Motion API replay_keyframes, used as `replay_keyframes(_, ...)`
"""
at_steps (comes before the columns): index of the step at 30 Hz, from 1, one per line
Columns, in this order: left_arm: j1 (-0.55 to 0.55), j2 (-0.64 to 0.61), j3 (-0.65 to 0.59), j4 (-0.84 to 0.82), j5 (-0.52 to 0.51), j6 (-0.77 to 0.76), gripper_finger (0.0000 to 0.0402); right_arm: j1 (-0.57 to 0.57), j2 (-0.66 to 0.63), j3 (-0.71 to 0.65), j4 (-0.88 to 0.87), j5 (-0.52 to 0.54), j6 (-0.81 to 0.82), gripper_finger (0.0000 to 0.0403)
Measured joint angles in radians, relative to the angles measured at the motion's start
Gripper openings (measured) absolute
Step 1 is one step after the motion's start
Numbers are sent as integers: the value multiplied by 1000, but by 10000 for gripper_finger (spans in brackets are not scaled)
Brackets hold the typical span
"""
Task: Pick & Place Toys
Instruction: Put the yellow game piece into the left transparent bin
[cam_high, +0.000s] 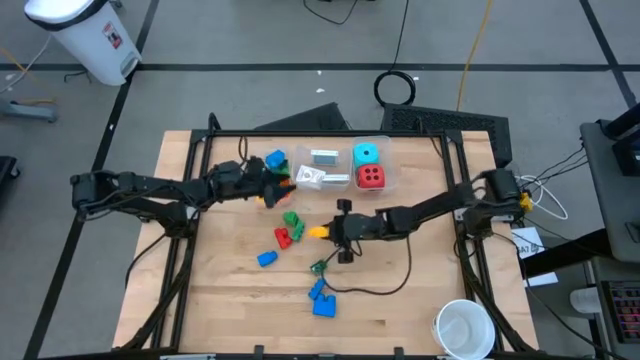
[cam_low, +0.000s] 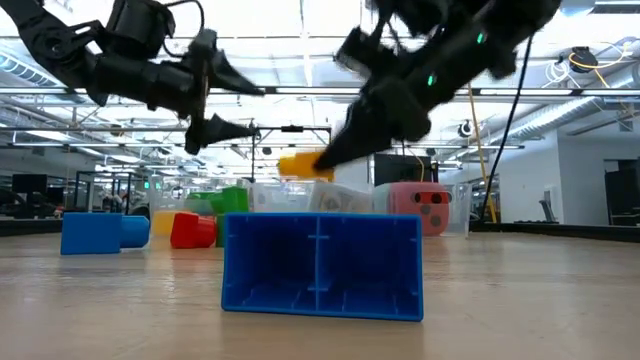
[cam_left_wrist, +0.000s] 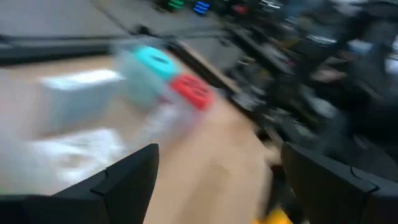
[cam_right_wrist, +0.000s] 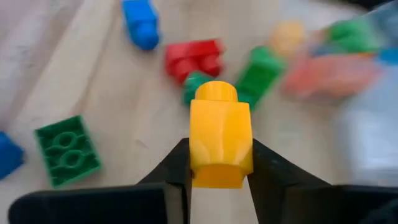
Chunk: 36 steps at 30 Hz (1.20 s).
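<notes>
My right gripper (cam_high: 332, 232) is shut on a yellow brick (cam_right_wrist: 220, 132) above the middle of the table. Loose bricks lie on the table around it: green (cam_high: 292, 219), red (cam_high: 283, 237), blue (cam_high: 267, 259), a small green one (cam_high: 318, 267) and blue ones (cam_high: 322, 300). Clear bins at the far side hold a cyan die (cam_high: 367, 155), a red die (cam_high: 371, 177), white cards (cam_high: 322, 157) and a blue brick (cam_high: 275, 160). My left gripper (cam_high: 272, 187) hangs open and empty at the bins' left end (cam_left_wrist: 217, 186). My right gripper pinches the yellow brick by its two opposite side walls (cam_right_wrist: 194, 163) between its two fingers, at the end away from the stud. The fingers come from the table's right side, slanting down. The brick is lifted clear of the table (cam_low: 305, 165), its stud pointing away from the fingers.
A white round cup (cam_high: 464, 328) stands at the near right corner. A dark cable (cam_high: 385, 290) hangs looped from my right arm above the table. A large blue brick (cam_low: 322, 265) fills the front of the low view.
</notes>
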Motion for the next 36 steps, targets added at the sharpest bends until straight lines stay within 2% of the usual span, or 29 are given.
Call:
replay_keyframes(3, -51, 0, 1, 28, 77, -7, 340, 35, -73, -9, -12, 142, -61, 78)
replay_keyframes(6, -110, 0, 11, 35, 73, -8, 340, 76, -124, -29, 34, 275, -174, 78)
replay_keyframes(10, -175, 0, 42, 36, 61, -3, 340, 111, -140, -50, 146, 382, -302, 78)
replay_keyframes(15, -274, 52, 72, 35, -72, 44, 340, 125, -139, -54, 189, 395, -367, 78)
replay_keyframes(18, -310, 123, 111, 34, -108, 71, 340, 125, -139, -54, 198, 395, -375, 78)
replay_keyframes(21, -312, 184, 172, 40, -105, 71, 340, 126, -139, -54, 197, 398, -386, 78)
replay_keyframes(26, -313, 283, 265, 28, -31, 71, 340, 134, -139, -54, 197, 401, -399, 78)
replay_keyframes(29, -312, 329, 304, 30, -5, 54, 340, 146, -139, -55, 205, 460, -415, 78)
replay_keyframes(32, -303, 358, 329, 26, -2, 43, 340, 159, -140, -55, 210, 499, -444, 78)
replay_keyframes(36, -294, 363, 342, 28, -2, 27, 338, 166, -140, -55, 210, 497, -445, 78)
